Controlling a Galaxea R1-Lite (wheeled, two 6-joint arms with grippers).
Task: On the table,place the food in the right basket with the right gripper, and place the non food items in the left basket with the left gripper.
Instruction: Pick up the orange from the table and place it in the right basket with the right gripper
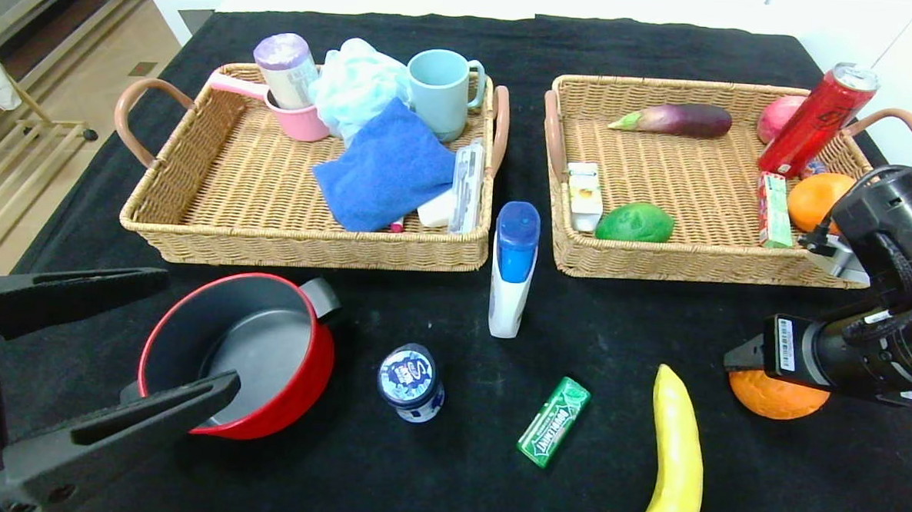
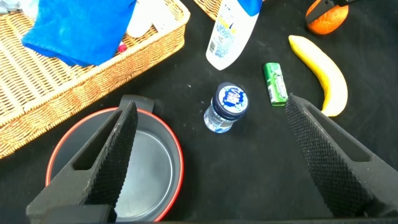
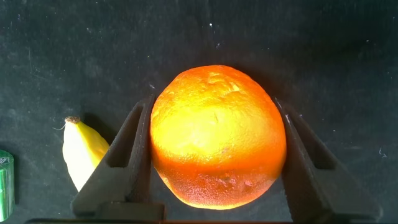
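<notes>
Since the orange [image 3: 217, 137] is round, firm and dimpled, likely moderate in weight and apt to roll, the sensible hold is across its widest girth, which is where the right gripper [image 3: 214, 162] sits now: both fingers [image 3: 127, 158] pressed against opposite flanks, jaws about half closed on the fruit. It lies on the black surface [image 1: 447, 456] at the robot's right front, near the banana [image 1: 678, 450], short of the right basket [image 1: 702, 263]. The left gripper [image 1: 113, 349] hangs wide open and empty above the red pot [image 1: 244, 354].
</notes>
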